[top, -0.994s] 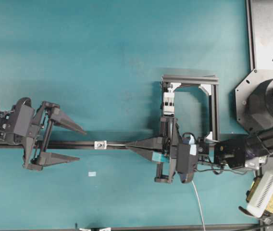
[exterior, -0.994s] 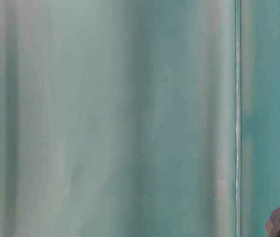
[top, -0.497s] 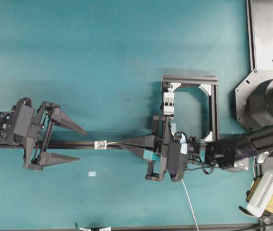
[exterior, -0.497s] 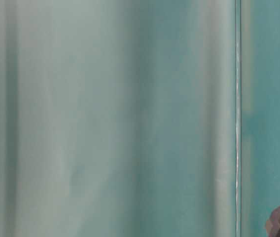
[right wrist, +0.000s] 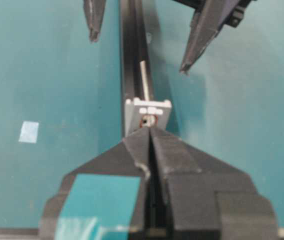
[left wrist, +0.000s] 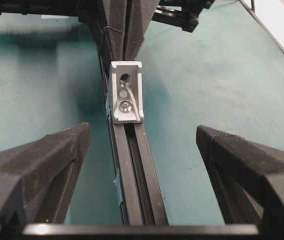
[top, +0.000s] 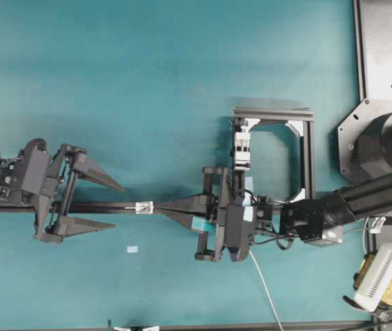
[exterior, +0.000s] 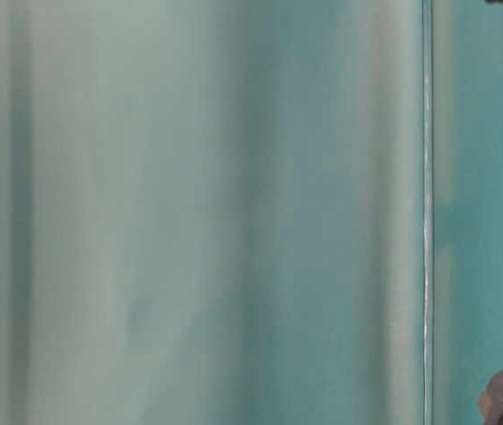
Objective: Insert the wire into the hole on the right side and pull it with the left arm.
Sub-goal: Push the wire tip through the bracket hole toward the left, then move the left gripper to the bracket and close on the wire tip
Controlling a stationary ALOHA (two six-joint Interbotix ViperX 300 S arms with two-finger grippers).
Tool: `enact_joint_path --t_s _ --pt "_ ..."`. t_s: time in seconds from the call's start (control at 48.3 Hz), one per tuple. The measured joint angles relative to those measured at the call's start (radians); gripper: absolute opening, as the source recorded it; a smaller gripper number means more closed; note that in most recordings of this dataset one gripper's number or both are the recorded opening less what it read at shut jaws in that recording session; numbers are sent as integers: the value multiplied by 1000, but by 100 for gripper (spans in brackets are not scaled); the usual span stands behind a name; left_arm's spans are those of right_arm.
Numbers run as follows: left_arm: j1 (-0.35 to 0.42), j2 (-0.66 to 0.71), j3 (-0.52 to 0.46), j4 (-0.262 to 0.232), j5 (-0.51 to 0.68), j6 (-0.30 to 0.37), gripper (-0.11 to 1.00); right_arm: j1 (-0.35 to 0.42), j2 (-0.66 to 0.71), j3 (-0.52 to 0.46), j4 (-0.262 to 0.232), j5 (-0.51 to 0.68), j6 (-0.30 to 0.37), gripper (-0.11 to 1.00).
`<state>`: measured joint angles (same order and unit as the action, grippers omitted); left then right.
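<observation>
Right tool (top: 160,207) pinched shut on the wire (right wrist: 144,80), tips at the hole (right wrist: 149,120), wire end poking through the tab, left tool (top: 113,206) wide apart astride the rail (left wrist: 134,170), table-level view blurred teal.

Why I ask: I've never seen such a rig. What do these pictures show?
Two robot arms work over a teal table, seen from above. Two more pictures come from cameras on their wrists, and the table-level one is only blur. The left tool stands open, holding nothing. The right tool is shut, apparently pinching the wire, whose end pokes through the hole in a small metal tab on a black rail. A black frame stands nearby.
</observation>
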<state>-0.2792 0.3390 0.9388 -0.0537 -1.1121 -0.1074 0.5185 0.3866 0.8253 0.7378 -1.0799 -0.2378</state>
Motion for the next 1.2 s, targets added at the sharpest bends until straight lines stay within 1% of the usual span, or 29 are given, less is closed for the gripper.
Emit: enact_joint_path --t_s 0.124,0.352,0.435,0.539,0.725,0.994,1.16,1.202 --pt "2 0 -3 0 12 -2 72 -9 2 -6 -17 11 0 3" --pt "2 -11 -18 -2 67 -2 71 -9 2 -6 -18 14 -2 3" --pt "5 -15 -26 0 89 -2 67 -11 2 -6 -18 15 0 3" --pt "6 -23 -34 0 107 -2 57 -11 2 -6 -18 15 -2 3" --pt "12 -38 -37 -2 127 -2 44 -11 2 -6 -20 18 0 3" --pt "14 -41 -38 0 130 -2 43 -11 2 -6 -18 21 0 3" --pt "12 -41 -41 -2 130 -2 40 -11 2 -6 -20 23 0 3" --pt "12 -41 -44 -2 130 -2 37 -11 0 -6 -20 23 0 3"
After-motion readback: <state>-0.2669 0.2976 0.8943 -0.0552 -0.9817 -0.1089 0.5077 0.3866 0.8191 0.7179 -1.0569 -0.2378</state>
